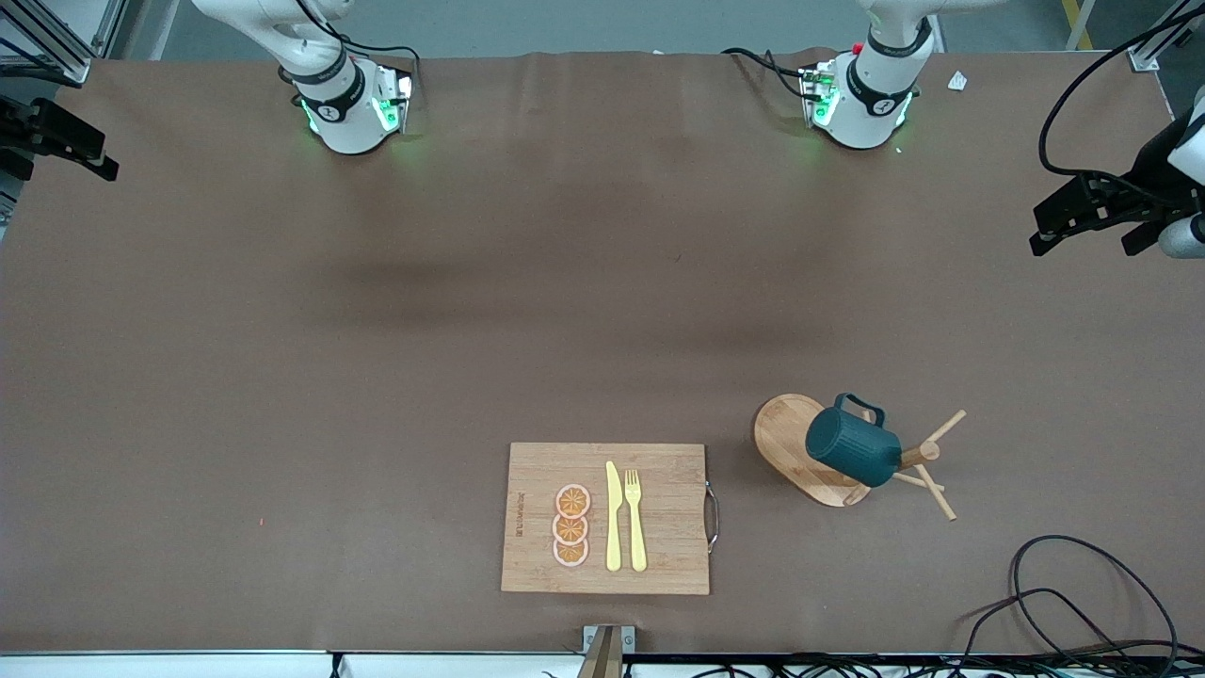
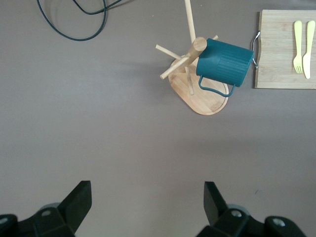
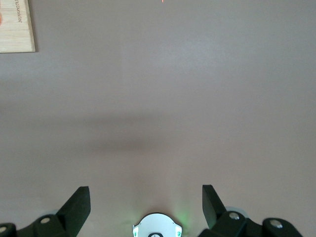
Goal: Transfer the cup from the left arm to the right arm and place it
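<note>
A dark teal ribbed cup [image 1: 853, 446] hung tilted on a peg of a wooden mug rack [image 1: 828, 452], over the rack's oval base, toward the left arm's end of the table. Beside the rack, toward the right arm's end, lay a wooden cutting board [image 1: 607, 518] carrying three orange slices [image 1: 571, 524], a yellow knife [image 1: 613, 516] and a yellow fork [image 1: 635, 518]. The left gripper [image 2: 145, 207] hung high over bare brown table [image 1: 377, 377], its fingers spread wide and holding nothing. The right gripper [image 3: 145, 207] likewise hung above bare table, fingers spread wide and holding nothing.
</note>
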Robot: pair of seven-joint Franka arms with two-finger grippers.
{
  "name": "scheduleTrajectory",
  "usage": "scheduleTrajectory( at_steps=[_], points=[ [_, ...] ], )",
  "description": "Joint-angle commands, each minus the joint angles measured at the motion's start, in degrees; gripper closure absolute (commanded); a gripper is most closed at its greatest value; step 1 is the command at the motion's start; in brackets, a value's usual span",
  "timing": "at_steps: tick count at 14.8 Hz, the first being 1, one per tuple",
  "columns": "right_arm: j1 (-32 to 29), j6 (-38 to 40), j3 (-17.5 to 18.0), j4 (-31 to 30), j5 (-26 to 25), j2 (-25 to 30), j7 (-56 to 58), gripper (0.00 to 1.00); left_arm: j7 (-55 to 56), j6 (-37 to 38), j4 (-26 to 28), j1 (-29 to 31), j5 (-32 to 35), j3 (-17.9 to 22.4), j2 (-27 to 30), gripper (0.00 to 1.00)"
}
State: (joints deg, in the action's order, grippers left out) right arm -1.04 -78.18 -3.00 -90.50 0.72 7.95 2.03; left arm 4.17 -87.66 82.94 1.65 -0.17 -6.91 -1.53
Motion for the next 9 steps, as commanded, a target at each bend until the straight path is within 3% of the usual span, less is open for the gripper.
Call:
scheduleTrajectory(
  at_steps=[1,9],
  points=[
    [0.7,0.1,-0.4,-0.7,0.3,1.1,0.5,0.0,-1.6,-0.7,0.3,0.2,-0.3,0.0,0.4,0.0],
    [0.7,0.1,-0.3,-0.7,0.0,1.1,0.5,0.0,0.1,-0.6,1.3,-0.2,-0.6,-0.1,-2.1,0.0]
  ],
)
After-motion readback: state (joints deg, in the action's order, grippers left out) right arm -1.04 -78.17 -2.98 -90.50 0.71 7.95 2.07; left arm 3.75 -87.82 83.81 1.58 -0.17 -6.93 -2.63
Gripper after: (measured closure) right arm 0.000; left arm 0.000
